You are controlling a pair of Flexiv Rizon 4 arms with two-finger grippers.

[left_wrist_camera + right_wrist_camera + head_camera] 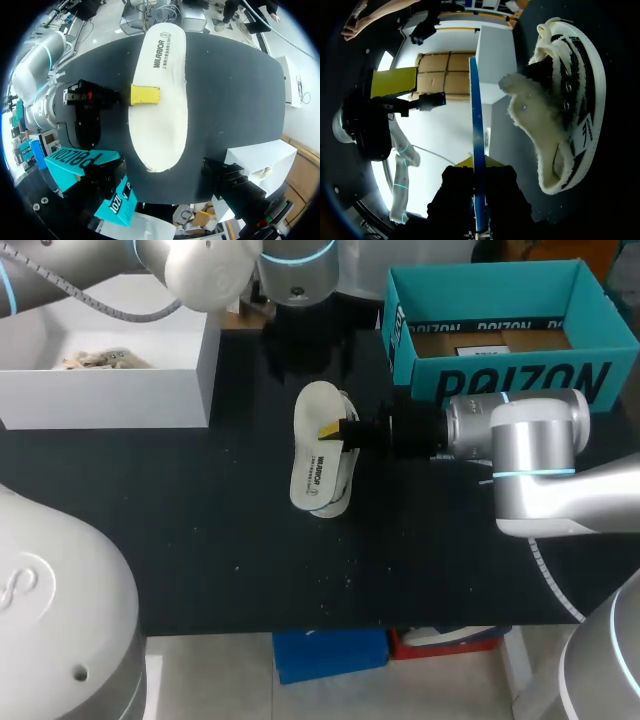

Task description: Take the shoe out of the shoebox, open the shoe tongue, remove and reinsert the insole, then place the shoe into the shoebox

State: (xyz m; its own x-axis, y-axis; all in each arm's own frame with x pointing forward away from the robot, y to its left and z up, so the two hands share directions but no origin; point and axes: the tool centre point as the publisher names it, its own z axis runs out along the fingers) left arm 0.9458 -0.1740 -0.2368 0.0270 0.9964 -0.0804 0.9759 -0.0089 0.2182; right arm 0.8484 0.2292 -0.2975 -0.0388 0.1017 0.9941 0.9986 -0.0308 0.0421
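My right gripper [335, 430] is shut on the long edge of the white insole [316, 445] and holds it flat just above the shoe [341, 487] on the black table. In the right wrist view the insole [478, 150] shows edge-on as a thin blue strip between my right gripper's [477, 164] yellow tips. Beside it the white fleece-lined shoe [565, 115] stands upright on its sole. My left gripper [167, 177] hangs open high over the insole [160, 95], apart from it and holding nothing.
The teal shoebox [500, 380] stands open at the back right, behind my right arm. A white box [110, 390] with crumpled paper inside stands at the back left.
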